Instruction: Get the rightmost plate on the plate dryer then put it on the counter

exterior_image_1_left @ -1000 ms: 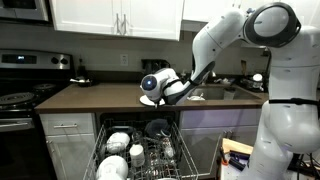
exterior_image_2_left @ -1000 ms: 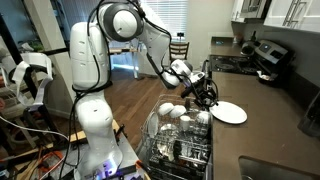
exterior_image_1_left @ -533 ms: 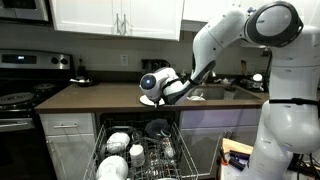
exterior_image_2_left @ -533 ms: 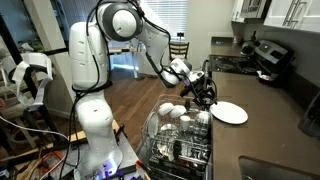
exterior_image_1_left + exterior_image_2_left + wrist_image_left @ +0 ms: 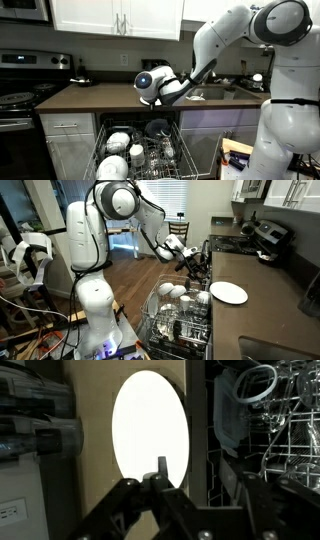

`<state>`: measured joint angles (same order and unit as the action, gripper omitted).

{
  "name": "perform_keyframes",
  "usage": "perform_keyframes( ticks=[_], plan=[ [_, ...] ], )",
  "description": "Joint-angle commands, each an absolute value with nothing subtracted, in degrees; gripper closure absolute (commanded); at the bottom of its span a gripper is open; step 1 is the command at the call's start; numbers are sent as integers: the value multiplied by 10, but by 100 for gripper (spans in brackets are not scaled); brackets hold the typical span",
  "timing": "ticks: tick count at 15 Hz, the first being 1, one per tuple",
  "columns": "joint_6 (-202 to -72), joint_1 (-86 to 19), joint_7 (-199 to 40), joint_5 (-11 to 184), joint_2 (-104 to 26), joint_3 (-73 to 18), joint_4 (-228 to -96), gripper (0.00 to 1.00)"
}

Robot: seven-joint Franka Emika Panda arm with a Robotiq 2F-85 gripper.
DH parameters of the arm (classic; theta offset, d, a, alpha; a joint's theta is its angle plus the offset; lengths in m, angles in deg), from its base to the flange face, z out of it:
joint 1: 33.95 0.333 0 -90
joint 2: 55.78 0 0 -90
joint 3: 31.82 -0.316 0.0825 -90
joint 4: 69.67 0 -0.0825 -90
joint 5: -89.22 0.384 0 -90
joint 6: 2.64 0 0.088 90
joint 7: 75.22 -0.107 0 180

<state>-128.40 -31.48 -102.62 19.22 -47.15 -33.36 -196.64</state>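
So the gripper (image 5: 197, 266) has moved only a little compared to a second ago, and it's still hovering by the plate's edge. The plate itself hasn't budged. It's lying flat on the counter (image 5: 272, 312), just right of the plate dryer (image 5: 152, 310) in an exterior view, with a small gap between it and the gripper.

In the wrist view the plate (image 5: 150, 435) is a bright white oval on the tan top. The fingers (image 5: 127, 488) come in from the bottom of the shot, spread apart with nothing between them. The wire tines of the dryer (image 5: 292, 452) fill the right side of that view.

The dryer is pulled out below the counter edge and it's got a few things in it: white bowls (image 5: 172, 290) toward the far end, plus a dark bowl (image 5: 157, 128) that shows up in an exterior view. The arm reaches in over the counter (image 5: 100, 95) from the right there, with the gripper (image 5: 147, 88) hanging just above the front edge. Black stove (image 5: 20, 98) is off to the far left.
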Motion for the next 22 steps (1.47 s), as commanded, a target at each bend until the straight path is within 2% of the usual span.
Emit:
perform_keyframes(
  ticks=[1,2,3,5,7,8,9,10,11,22],
  plan=[
    [-1295,-307,-982,227,-494,-349,-1979,42],
    [-1300,-305,-974,235,-496,-353,-1980,34],
    [-1304,-302,-968,243,-497,-356,-1981,35],
    [-1312,-299,-955,260,-500,-362,-1983,28],
    [-1326,-297,-939,279,-506,-366,-1987,25],
    [-1328,-295,-933,286,-508,-369,-1989,17],
    [-1329,-294,-928,293,-510,-370,-1989,20],
    [-1322,-290,-923,298,-513,-373,-1991,5],
    [-1322,-288,-919,303,-515,-374,-1992,1],
    [-1349,-275,-872,334,-547,-386,-2007,0]
  ],
)
